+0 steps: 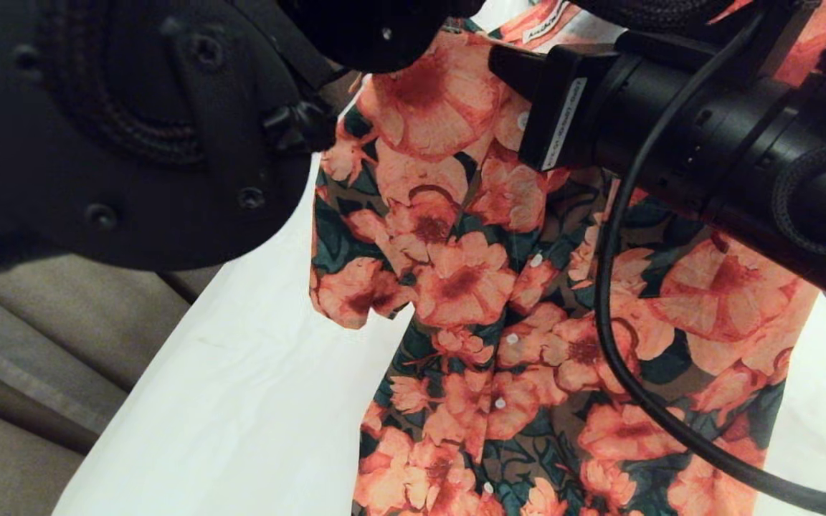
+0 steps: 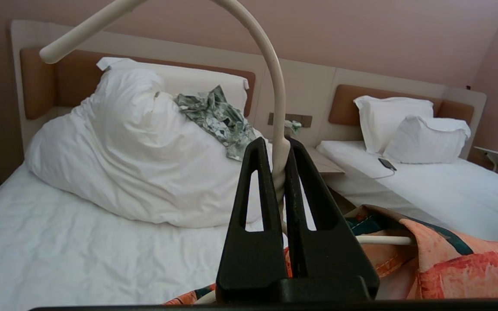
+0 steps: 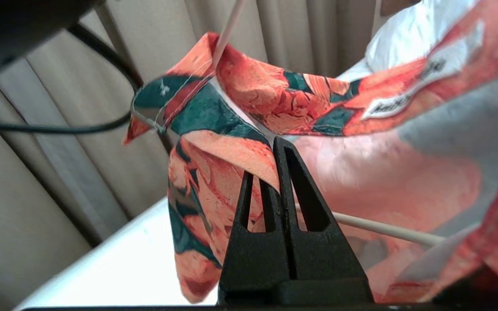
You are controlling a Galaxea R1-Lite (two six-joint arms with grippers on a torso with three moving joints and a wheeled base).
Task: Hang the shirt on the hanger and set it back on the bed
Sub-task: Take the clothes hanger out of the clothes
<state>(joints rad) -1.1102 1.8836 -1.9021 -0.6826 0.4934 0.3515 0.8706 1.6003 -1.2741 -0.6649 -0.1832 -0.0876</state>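
The shirt (image 1: 470, 287), orange-pink flowers on dark green, hangs in the air over the white bed (image 1: 241, 373), its buttoned front facing me. My left gripper (image 2: 277, 144) is shut on the twisted neck of the cream hanger (image 2: 275, 86), just under the hook. One hanger arm runs into the shirt (image 2: 448, 259) at the collar. My right gripper (image 3: 270, 164) is shut on a folded edge of the shirt (image 3: 240, 86) near the open collar. The hanger rod (image 3: 383, 228) passes behind its fingers, inside the shirt. Both arms block the shirt's top in the head view.
A bunched white duvet (image 2: 132, 151) lies at the head of the bed, with a green-and-white leaf-print garment (image 2: 216, 116) on it. A second bed (image 2: 426, 185) with a phone (image 2: 387, 164) stands beside it. Curtains (image 3: 37, 172) hang close by. A black cable (image 1: 621, 322) crosses the shirt.
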